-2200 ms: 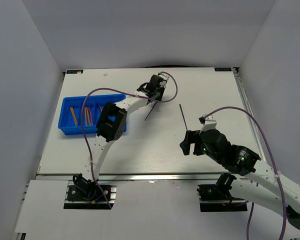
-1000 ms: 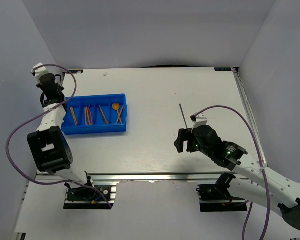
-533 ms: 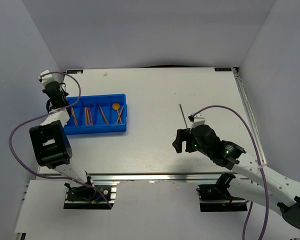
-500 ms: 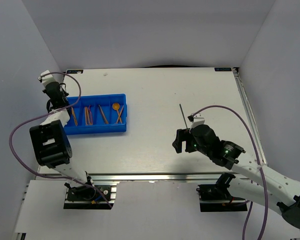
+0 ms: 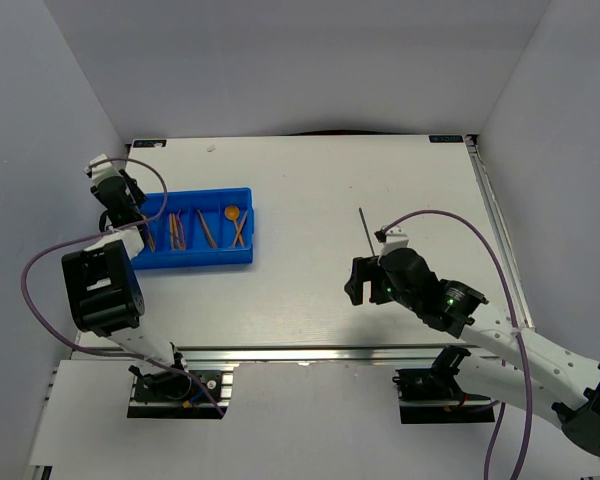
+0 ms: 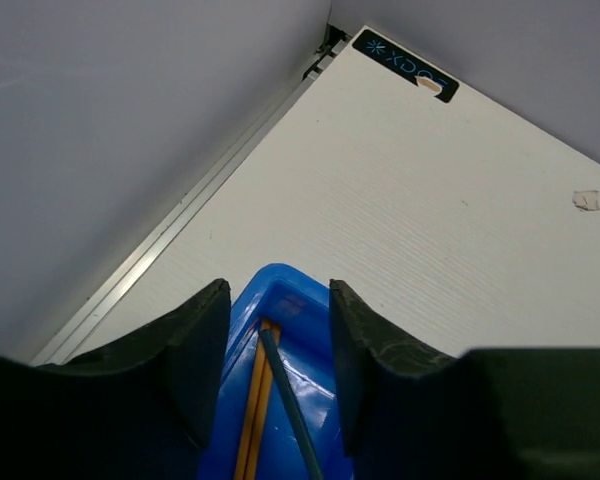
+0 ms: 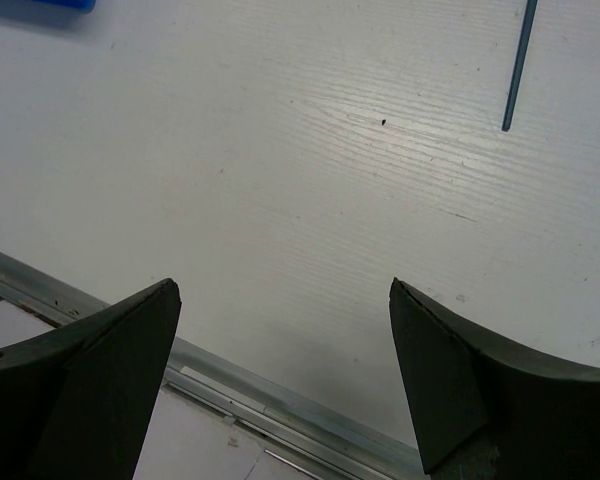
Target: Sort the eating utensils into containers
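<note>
- Two fingers spread wide, the right gripper (image 7: 282,290) hangs over white table (image 5: 300,300) beside the near metal rail (image 5: 300,352).
- Beyond, a thin dark grey-blue plastic stick (image 5: 365,228) lies alone, room all around.
- Far left, the left gripper (image 6: 277,290), spread, straddles the bright blue plastic tray's (image 5: 195,260) end, over orange sticks (image 6: 252,420) and another dark stick (image 6: 282,380).
- Grey walls (image 5: 300,60) enclose three sides.

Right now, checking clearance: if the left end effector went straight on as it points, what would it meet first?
Probably the grey wall behind the table, beyond the open fingers of the left end effector; depth is unclear.
</note>
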Controlling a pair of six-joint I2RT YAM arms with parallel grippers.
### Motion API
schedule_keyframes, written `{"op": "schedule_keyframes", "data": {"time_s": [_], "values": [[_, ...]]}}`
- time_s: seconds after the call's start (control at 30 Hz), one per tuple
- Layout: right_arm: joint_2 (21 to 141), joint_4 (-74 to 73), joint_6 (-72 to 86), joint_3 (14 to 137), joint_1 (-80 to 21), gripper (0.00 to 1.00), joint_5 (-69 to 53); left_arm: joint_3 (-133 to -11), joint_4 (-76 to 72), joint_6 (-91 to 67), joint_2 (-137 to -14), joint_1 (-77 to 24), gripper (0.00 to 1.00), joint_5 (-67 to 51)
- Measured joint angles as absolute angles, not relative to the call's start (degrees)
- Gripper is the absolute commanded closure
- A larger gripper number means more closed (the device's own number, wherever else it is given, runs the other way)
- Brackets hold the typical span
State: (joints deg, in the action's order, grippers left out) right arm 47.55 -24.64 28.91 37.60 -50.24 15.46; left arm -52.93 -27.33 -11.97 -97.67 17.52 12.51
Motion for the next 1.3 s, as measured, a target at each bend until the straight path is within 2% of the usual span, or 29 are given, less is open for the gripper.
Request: {"op": "schedule_keyframes", "data": {"time_s": [0.13, 0.23, 0.4, 0.47, 0.6, 0.73, 0.8, 0.9, 1.07, 1.17, 1.3], "values": [[48.9, -23.9, 29.0, 37.6, -49.5, 0.11, 15.4, -52.0, -27.7, -13.4, -94.2, 17.5, 0.39, 11.3], [51.3, -23.0, 29.2, 37.7, -48.5, 0.11, 14.8, -51.5, -28.2, -14.2, -90.8, 17.5, 0.40, 11.0], [53.8, -22.1, 29.6, 37.7, -47.7, 0.11, 13.5, -51.4, -29.1, -15.6, -88.5, 17.5, 0.35, 10.2], [53.9, -22.1, 29.8, 37.7, -47.6, 0.11, 13.3, -51.5, -28.1, -16.6, -88.5, 16.8, 0.31, 10.1], [54.3, -22.1, 29.5, 38.0, -47.0, 0.11, 13.3, -58.1, -16.5, -17.7, -88.7, 12.6, 0.02, 11.3], [59.3, -20.7, 28.1, 40.6, -41.9, 0.12, 11.9, -71.8, -0.8, -20.9, -89.1, 7.9, 0.02, 11.1], [64.3, -20.1, 27.1, 43.3, -38.8, 0.14, 11.8, -73.9, 3.8, -23.0, -87.2, 6.4, 0.02, 10.7], [73.8, -19.7, 24.9, 48.8, -34.0, 0.20, 11.4, -68.1, 10.0, -25.1, -79.9, 5.4, 0.02, 10.0], [90.3, -20.6, 20.8, 60.5, -27.5, 0.29, 10.7, -50.7, 15.9, -25.0, -61.2, 5.0, 0.02, 9.7], [99.7, -21.0, 18.6, 67.5, -26.4, 0.29, 11.9, -43.9, 17.5, -23.8, -51.9, 4.7, 0.02, 10.9], [108.8, -22.1, 16.2, 73.6, -26.4, 0.29, 12.0, -41.0, 18.3, -23.6, -45.4, 4.3, 0.02, 12.1]]}}
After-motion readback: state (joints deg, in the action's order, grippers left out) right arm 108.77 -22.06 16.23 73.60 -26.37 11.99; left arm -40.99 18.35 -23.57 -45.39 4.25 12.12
